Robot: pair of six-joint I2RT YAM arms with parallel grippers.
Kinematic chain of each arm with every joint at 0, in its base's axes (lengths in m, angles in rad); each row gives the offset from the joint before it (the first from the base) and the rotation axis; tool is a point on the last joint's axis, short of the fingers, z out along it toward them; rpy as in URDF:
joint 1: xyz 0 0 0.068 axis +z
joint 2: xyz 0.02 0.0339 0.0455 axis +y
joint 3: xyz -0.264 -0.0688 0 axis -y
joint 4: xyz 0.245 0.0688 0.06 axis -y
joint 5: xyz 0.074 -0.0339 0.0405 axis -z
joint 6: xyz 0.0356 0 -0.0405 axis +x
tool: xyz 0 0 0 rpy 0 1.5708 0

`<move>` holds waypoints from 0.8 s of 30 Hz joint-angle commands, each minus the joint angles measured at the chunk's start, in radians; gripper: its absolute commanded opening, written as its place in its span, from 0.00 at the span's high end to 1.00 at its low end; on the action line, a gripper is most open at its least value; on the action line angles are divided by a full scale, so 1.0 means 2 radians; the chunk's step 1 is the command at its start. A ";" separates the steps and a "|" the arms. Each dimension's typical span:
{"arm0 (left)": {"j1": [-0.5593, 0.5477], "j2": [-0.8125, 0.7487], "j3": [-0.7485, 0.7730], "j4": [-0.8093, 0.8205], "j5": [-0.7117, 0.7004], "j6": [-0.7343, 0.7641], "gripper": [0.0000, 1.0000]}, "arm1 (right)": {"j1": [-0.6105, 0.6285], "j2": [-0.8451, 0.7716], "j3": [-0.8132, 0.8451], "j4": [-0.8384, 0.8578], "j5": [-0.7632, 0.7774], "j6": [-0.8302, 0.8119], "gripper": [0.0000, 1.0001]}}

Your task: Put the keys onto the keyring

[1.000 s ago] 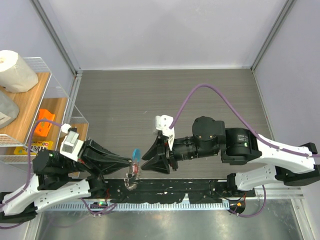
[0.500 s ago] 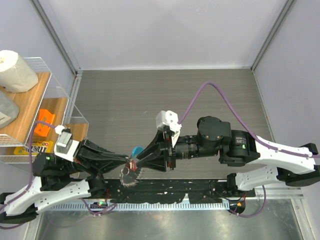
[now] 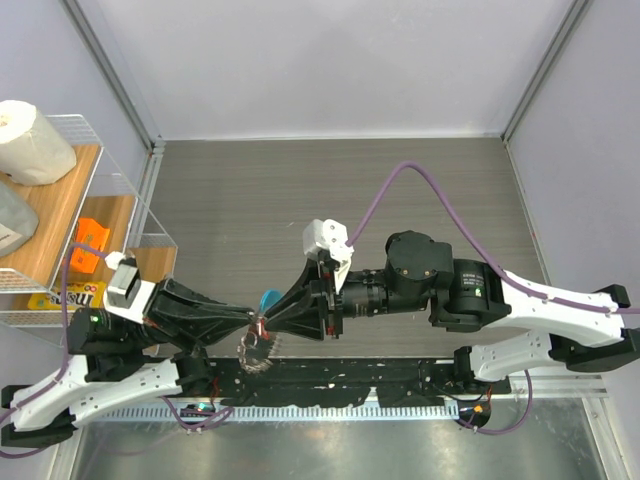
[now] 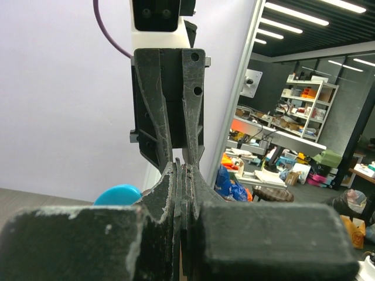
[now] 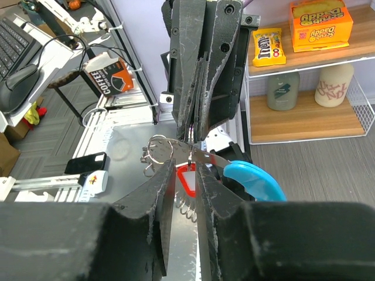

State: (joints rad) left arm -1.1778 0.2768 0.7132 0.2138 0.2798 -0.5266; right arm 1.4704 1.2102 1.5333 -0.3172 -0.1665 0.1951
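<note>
Left hand (image 3: 250, 322) low in the middle of the top view, fingers pressed tight on the shiny keyring (image 5: 159, 139), right hand (image 3: 270, 327) tip to tip with it, closing on the little red key (image 5: 186, 180), blue tag (image 5: 253, 181) just right of the key.

Two arms are counted, the left arm (image 3: 90, 385) and the right arm (image 3: 520, 310). There are two end effectors, the left end effector (image 3: 250, 322) and the right end effector (image 3: 270, 326). There is one key (image 5: 186, 178) with a red head and one ball-chain keyring (image 5: 157, 148) bearing one blue tag (image 5: 253, 180). Two purple cables (image 3: 430, 185) run, one per arm. There is one table (image 3: 300, 200) and one wire shelf (image 3: 120, 190). It holds one paper roll (image 3: 30, 140), one orange item (image 3: 90, 243), one yellow candy bag (image 5: 269, 47), one orange box (image 5: 321, 20), one bottle (image 5: 282, 89) and one pale tub (image 5: 334, 84).
</note>
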 commanded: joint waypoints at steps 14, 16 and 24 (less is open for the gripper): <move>0.000 -0.006 -0.011 0.085 -0.006 -0.014 1.00 | 0.003 0.019 0.037 0.021 -0.003 0.000 0.94; -0.001 -0.008 -0.011 0.092 -0.006 -0.014 1.00 | 0.005 0.018 0.032 0.026 -0.006 0.000 0.94; -0.002 -0.011 -0.018 0.122 -0.008 -0.016 1.00 | 0.004 0.005 -0.033 0.084 -0.024 0.021 0.94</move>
State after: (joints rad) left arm -1.1778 0.2657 0.6731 0.3317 0.2806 -0.5468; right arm 1.4715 1.2385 1.5173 -0.2367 -0.1841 0.2096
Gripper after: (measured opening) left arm 0.033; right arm 0.066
